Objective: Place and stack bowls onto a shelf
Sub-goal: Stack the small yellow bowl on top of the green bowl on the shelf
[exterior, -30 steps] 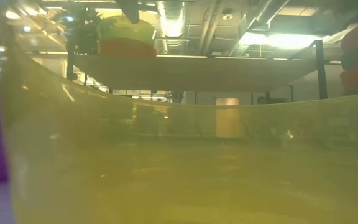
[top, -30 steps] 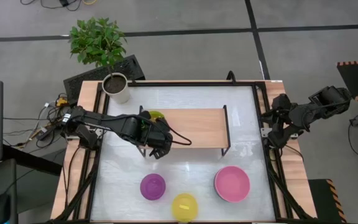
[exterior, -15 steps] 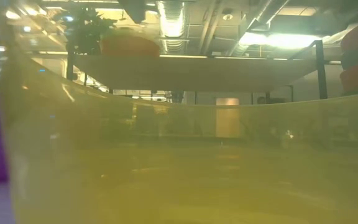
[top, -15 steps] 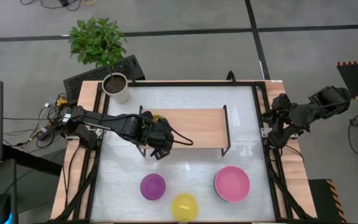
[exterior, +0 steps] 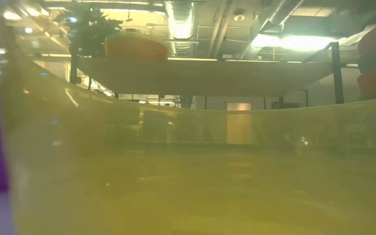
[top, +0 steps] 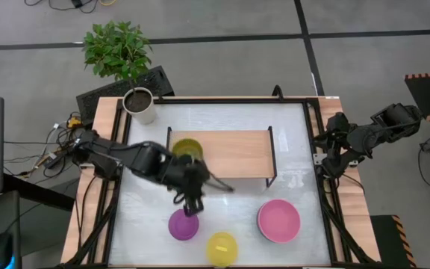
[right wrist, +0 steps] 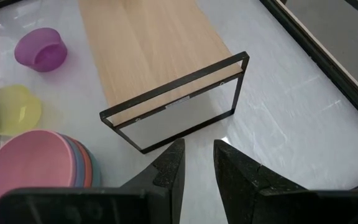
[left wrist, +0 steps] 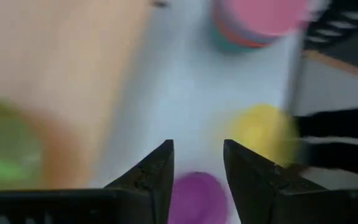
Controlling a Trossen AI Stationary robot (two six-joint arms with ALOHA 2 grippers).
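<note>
A yellow-green bowl rests nested in a reddish bowl at the left end of the shelf. On the table in front of the shelf stand a purple bowl, a yellow bowl and a stack of bowls with a pink one on top. My left gripper moves open high above the purple bowl, between it and the shelf, touching nothing. My right gripper waits open at the table's right edge, its fingers pointing toward the shelf.
A white plant pot stands at the far left corner of the table. A black frame runs along the table's edges. In the low view the yellow bowl fills about the lower half. The shelf board right of the bowls is bare wood.
My left gripper has opened and let go of the yellow-green bowl, which has dropped into the reddish bowl on the shelf's left end. The gripper has then drawn back toward the table's near edge, to high above the purple bowl.
</note>
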